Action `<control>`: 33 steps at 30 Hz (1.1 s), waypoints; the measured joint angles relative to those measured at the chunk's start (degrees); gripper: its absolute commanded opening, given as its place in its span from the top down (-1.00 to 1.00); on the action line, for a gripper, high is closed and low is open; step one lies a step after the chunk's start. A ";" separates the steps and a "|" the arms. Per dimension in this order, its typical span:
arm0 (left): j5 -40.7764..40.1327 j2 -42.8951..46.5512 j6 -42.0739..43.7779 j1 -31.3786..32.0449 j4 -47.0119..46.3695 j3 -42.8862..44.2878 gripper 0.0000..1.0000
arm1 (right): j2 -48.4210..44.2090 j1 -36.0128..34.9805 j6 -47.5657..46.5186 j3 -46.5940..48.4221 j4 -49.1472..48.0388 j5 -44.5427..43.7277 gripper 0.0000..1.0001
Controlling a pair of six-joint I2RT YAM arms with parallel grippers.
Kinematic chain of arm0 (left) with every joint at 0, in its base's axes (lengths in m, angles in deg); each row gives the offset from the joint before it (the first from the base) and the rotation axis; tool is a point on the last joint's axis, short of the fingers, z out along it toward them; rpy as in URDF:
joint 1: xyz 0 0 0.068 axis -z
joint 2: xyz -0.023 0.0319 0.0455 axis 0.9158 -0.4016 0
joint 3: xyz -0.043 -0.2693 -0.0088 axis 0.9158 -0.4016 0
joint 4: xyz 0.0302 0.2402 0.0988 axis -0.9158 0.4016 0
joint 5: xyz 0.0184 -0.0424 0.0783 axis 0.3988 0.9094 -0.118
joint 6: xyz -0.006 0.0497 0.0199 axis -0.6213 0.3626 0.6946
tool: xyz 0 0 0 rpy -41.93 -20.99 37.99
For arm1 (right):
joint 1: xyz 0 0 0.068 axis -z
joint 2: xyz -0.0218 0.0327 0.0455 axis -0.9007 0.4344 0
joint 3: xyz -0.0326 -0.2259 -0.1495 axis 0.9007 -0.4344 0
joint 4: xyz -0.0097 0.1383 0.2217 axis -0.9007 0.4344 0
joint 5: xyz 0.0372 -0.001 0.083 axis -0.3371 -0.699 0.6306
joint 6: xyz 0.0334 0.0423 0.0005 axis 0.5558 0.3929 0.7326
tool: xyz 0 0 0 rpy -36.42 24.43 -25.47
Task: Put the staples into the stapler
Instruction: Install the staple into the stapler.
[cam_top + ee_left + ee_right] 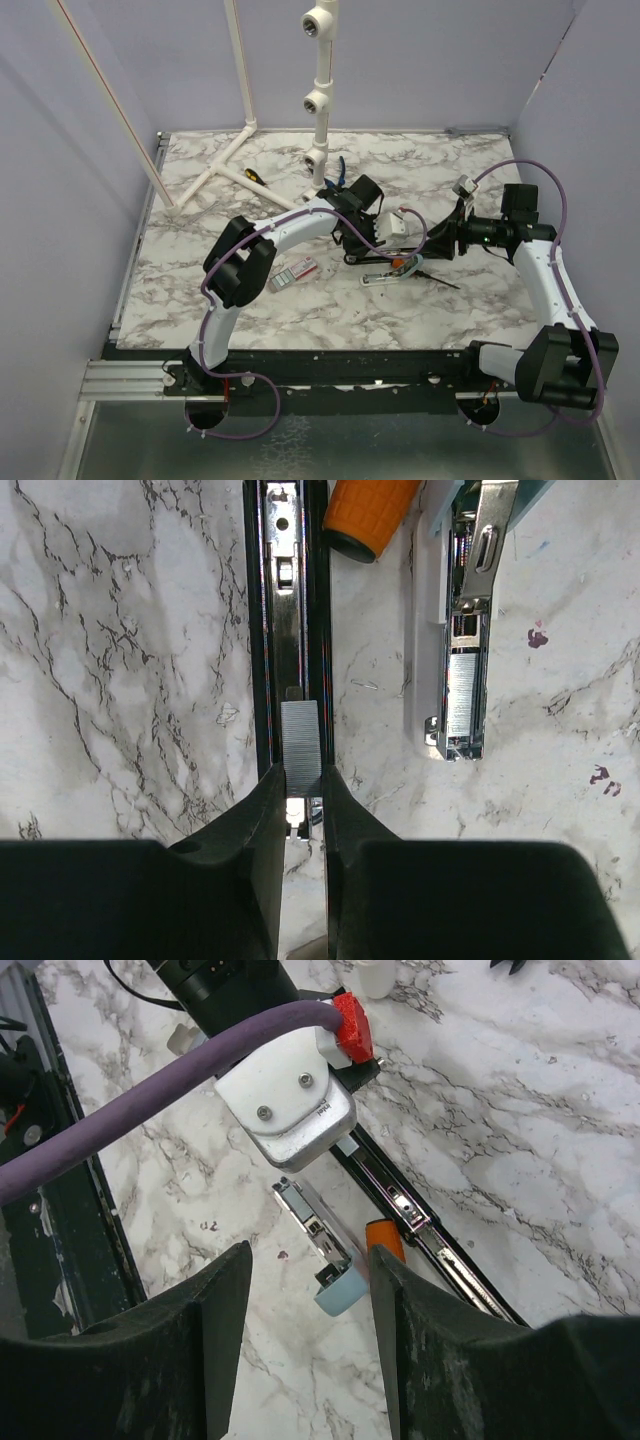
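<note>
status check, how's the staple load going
Left tool shut on staples, over stapler channel. Right tool open, empty. Orange screwdriver handle beside stapler.

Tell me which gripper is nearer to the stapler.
Left. The left gripper is down at the open channel of the stapler, pinching a staple strip in it; the right gripper hovers open above, apart from it.

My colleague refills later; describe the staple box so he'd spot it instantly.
On the marble table, look just right of the left arm's black elbow. The staple box lies flat there, alone: small, white with a pink mark, unlike the slim black stapler farther right.
</note>
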 measured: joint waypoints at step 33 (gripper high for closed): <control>3.10 0.13 5.55 -1.51 2.97 1.88 0.59 | 1.31 0.00 -1.03 0.02 1.38 0.02 -0.10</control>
